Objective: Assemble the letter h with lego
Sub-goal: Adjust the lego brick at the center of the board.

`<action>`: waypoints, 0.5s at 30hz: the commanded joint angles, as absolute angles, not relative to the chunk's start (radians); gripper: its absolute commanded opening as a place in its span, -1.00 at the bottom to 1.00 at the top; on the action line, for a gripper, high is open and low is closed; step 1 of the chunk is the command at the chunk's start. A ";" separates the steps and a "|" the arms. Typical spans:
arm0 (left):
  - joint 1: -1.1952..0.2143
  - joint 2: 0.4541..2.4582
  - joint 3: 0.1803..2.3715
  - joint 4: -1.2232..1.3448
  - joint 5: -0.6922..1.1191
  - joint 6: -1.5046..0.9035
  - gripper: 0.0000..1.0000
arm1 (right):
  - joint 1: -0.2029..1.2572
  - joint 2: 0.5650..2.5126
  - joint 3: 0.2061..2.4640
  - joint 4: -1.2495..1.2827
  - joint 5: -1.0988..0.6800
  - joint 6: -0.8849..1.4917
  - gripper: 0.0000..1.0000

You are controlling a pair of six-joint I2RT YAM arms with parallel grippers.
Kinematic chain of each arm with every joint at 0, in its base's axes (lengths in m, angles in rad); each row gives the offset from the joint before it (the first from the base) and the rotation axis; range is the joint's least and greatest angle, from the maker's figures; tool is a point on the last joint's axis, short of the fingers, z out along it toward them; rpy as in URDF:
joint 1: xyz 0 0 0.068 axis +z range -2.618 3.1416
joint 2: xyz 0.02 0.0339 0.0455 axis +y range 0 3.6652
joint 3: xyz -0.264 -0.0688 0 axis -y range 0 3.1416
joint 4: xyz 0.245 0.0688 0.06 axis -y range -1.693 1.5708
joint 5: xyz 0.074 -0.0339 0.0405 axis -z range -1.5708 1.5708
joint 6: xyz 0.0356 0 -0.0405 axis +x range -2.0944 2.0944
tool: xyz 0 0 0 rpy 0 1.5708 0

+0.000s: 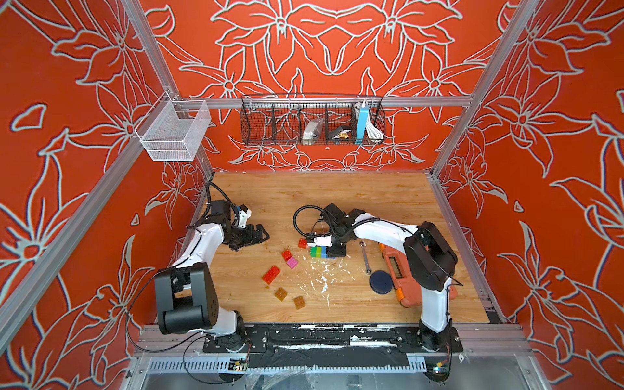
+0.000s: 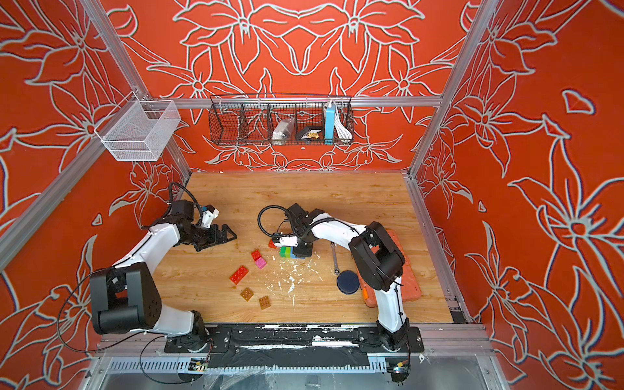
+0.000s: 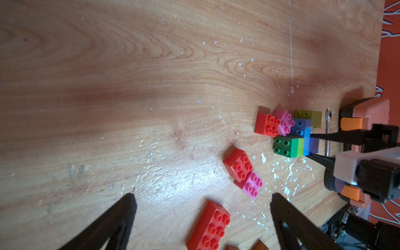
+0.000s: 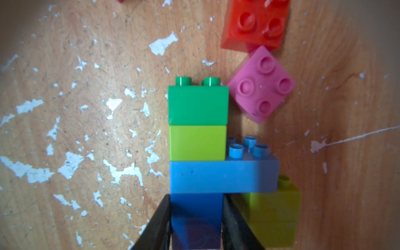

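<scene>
Wood counter (image 1: 337, 202): lego (image 1: 271, 274) scattered mid-board. Idle left pincer (image 1: 257, 234) hangs spread wide, empty. Lying on its side: stack (image 4: 198, 142) of green, lime and blue bricks; right pincer (image 4: 195, 197) is clamped on its dark blue end brick (image 4: 195, 216). Risks: gripped at one end only, the stack may pivot or split at a joint when lifted; a swing could knock the pink brick (image 4: 262, 86) just beside, or snag the second lime brick (image 4: 275, 212) by the overhang.

The left arm (image 1: 202, 243) reaches inward, the left end effector (image 1: 260, 233) spread wide and empty, while the right arm (image 1: 381, 231) stretches across toward it, the fingers (image 4: 155, 223) of the right end effector (image 4: 195, 197) pressed against opposite sides of the blue lego brick (image 4: 195, 218) between them.
</scene>
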State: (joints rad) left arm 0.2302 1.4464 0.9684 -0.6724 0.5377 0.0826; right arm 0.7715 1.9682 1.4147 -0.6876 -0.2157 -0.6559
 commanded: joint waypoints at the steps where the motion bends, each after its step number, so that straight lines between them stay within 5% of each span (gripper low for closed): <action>1: 0.239 1.423 0.972 -0.692 0.556 0.098 0.94 | 0.780 1.984 1.409 -0.688 -0.213 -0.636 -0.29; 15: 0.238 1.441 0.981 -0.692 0.568 0.094 0.93 | 0.700 1.870 1.241 -0.652 -0.113 -0.514 -0.31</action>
